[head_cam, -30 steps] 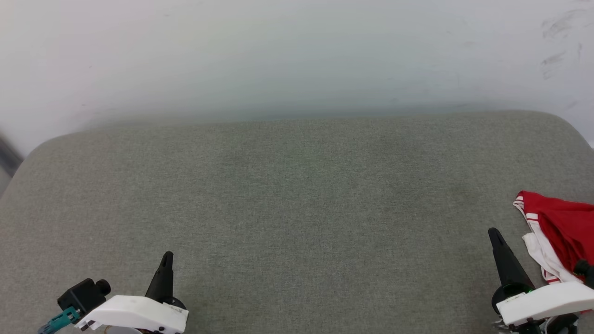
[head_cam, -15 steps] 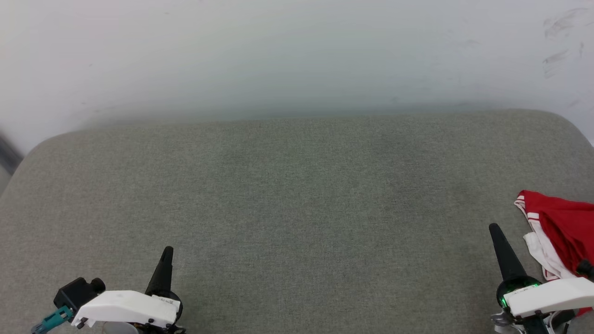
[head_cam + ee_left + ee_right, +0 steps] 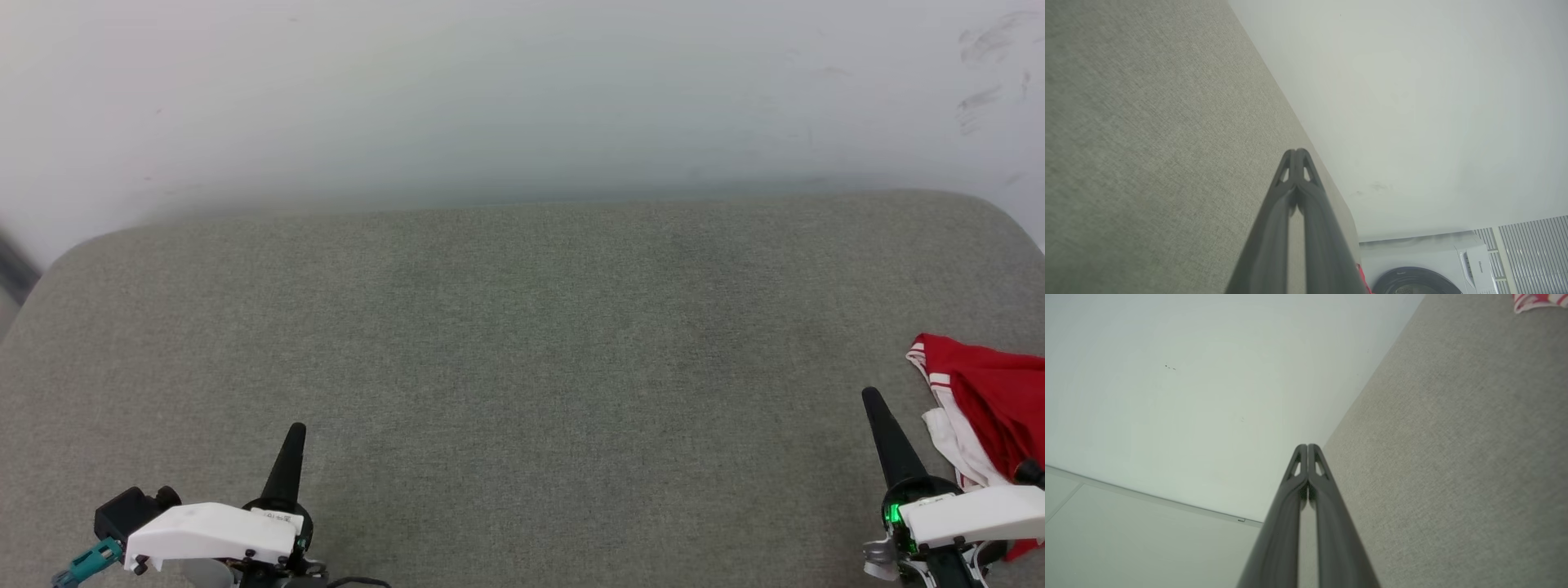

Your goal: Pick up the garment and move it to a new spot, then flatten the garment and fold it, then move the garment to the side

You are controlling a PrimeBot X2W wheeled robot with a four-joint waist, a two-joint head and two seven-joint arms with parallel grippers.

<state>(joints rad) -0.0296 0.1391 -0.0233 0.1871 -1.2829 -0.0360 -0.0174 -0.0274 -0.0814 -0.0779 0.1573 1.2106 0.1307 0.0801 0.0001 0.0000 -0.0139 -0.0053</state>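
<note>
1. Left hand (image 3: pixel 297 430): lower left, over the tabletop (image 3: pixel 522 327). Fingers are pressed together and hold nothing.
2. Right hand (image 3: pixel 870 398): lower right. Fingers are likewise closed and hold nothing. It is just beside the garment; contact cannot be told.
3. Garment (image 3: pixel 992 392): red with white striped trim, bunched at the tabletop's far right and cut off by the picture's edge.

Step in hand: unsettled. A heap at the side fits a garment waiting to be picked up, or one already set aside, though no neat fold shows. In either case, keep the closed fingers off the cloth so it is not dragged.

Change since a second ago: both hands' fingertips stand slightly higher in the head view, and the green light at the right wrist shows more clearly. The garment is all but unmoved.
</note>
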